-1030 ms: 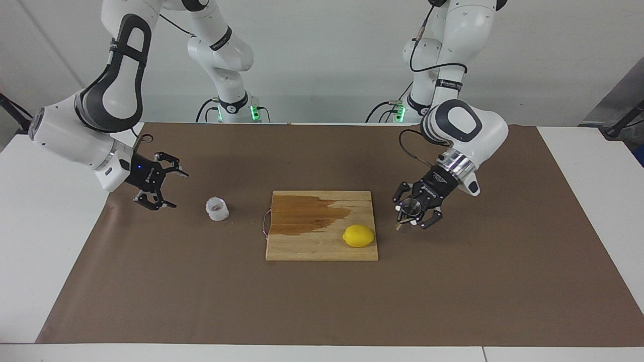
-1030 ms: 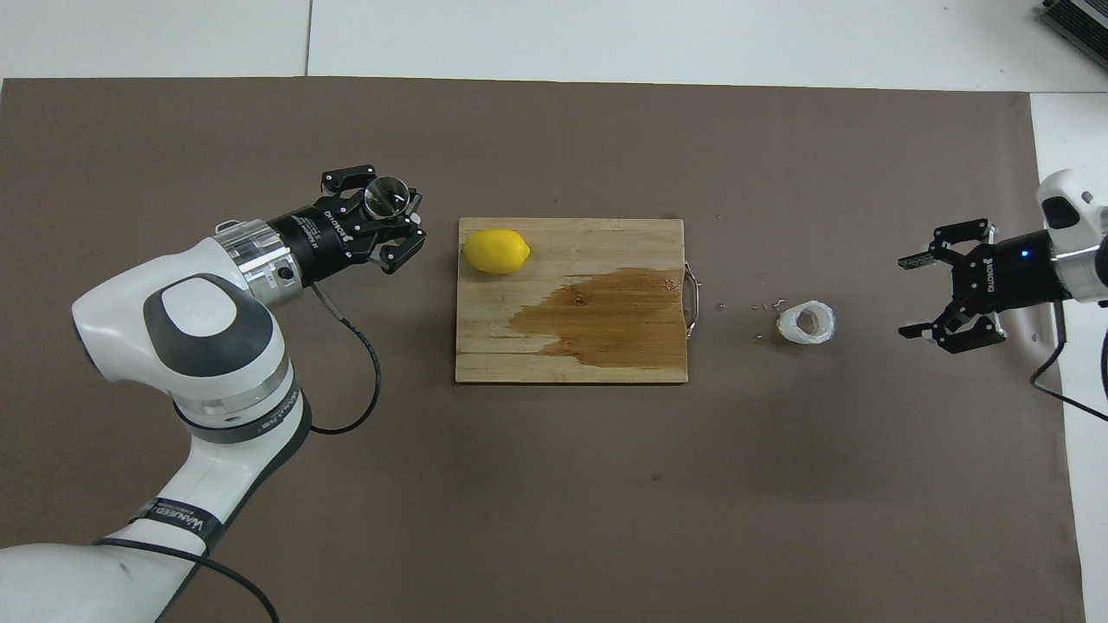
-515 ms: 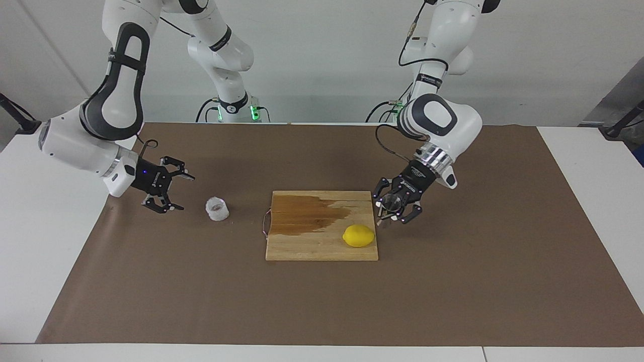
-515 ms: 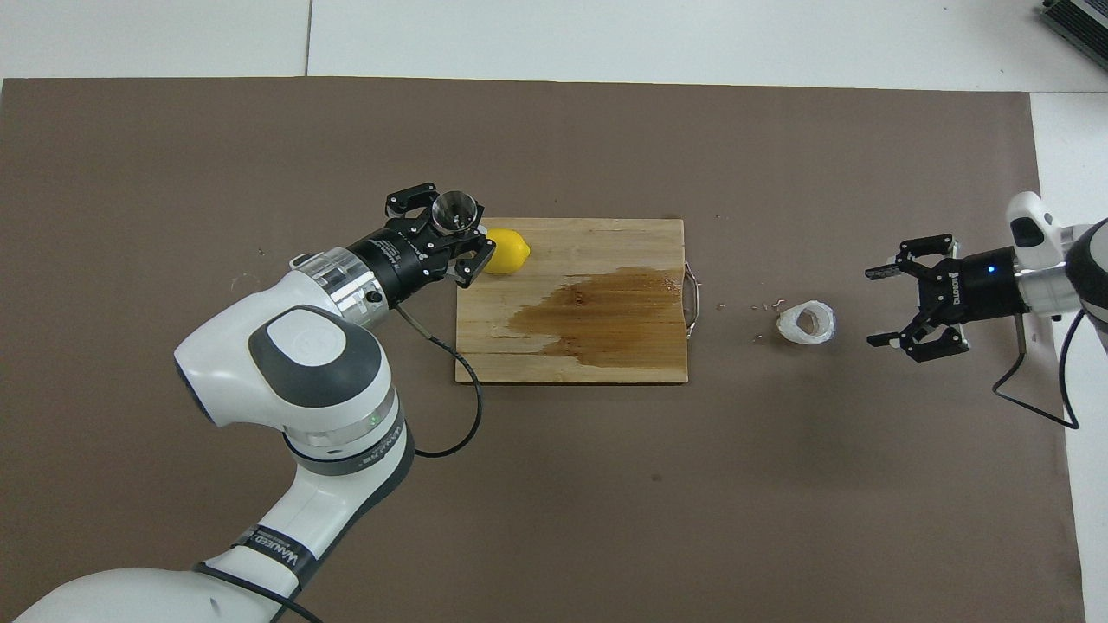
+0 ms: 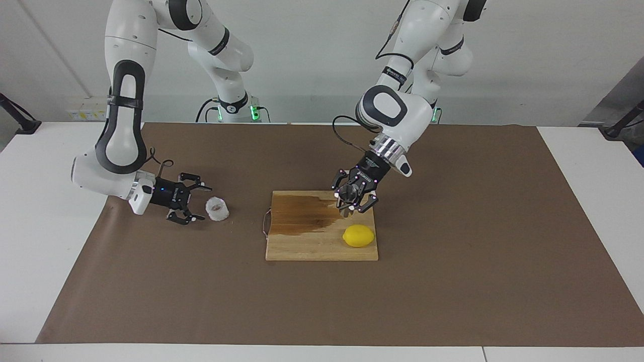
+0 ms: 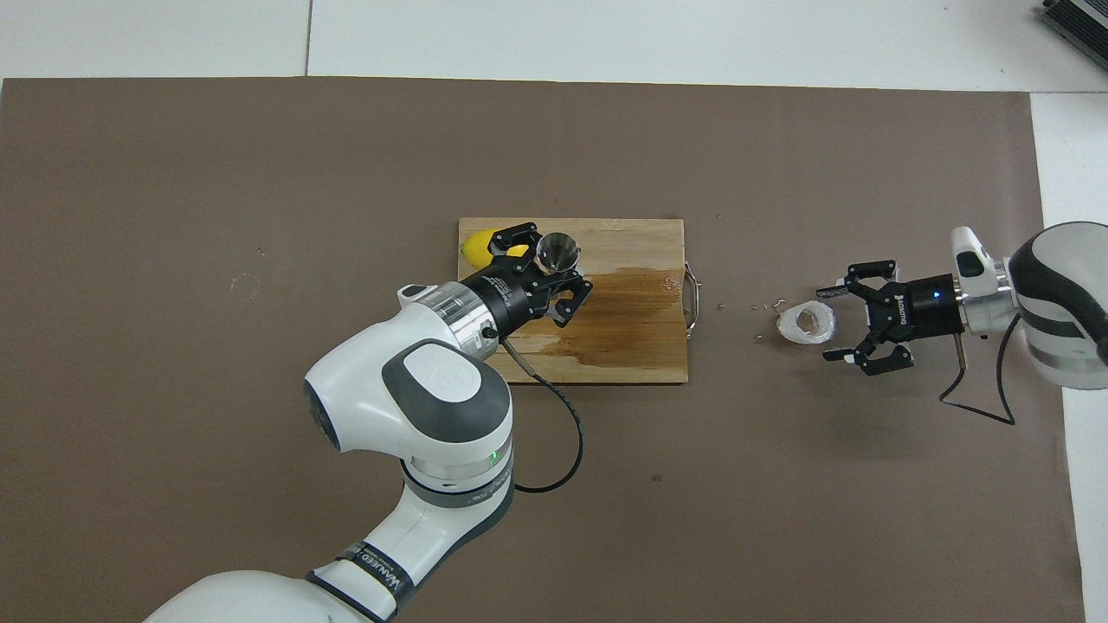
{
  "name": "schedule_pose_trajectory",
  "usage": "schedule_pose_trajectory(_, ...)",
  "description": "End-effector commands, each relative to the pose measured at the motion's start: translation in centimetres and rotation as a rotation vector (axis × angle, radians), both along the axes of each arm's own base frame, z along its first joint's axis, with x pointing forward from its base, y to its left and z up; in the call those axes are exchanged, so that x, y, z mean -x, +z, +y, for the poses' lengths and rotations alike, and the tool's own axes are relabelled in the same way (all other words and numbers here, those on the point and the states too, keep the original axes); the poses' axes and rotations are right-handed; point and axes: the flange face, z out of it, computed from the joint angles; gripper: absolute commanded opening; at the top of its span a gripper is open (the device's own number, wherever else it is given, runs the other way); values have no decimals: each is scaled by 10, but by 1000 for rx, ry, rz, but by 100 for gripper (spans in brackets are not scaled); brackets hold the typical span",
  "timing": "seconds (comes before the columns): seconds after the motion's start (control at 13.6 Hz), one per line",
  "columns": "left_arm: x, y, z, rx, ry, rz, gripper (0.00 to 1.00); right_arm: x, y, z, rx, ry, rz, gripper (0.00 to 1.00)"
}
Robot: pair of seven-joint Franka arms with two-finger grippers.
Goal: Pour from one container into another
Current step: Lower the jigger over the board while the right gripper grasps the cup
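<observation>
While the left hand (image 5: 350,200) grips the jigger (image 6: 557,251) over the board (image 5: 302,246), the open right hand (image 5: 193,203) sits just beside the cup (image 5: 217,208).

Bright, even overhead light, soft faint shadows under the arms, both views sharp, no glare

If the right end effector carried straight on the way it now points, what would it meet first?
Most likely the white cup. The open right end effector sits low beside it, pointing at it, nothing between them; they look just apart.
</observation>
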Motion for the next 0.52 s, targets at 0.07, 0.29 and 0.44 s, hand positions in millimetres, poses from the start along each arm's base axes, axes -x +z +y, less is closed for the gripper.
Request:
schedule_pose_trajectory(0.07, -2, -24, -31, -27, 7, 12, 0, 10, -15, 17, -6, 18, -82, 100)
schedule_pose_trajectory(0.29, 8, -33, -43, -50, -31, 11, 0, 14, -18, 17, -3, 33, -101, 100)
schedule_pose_trajectory(0.44, 8, -36, -44, -63, -41, 8, 0, 13, -19, 17, 5, 35, -114, 100)
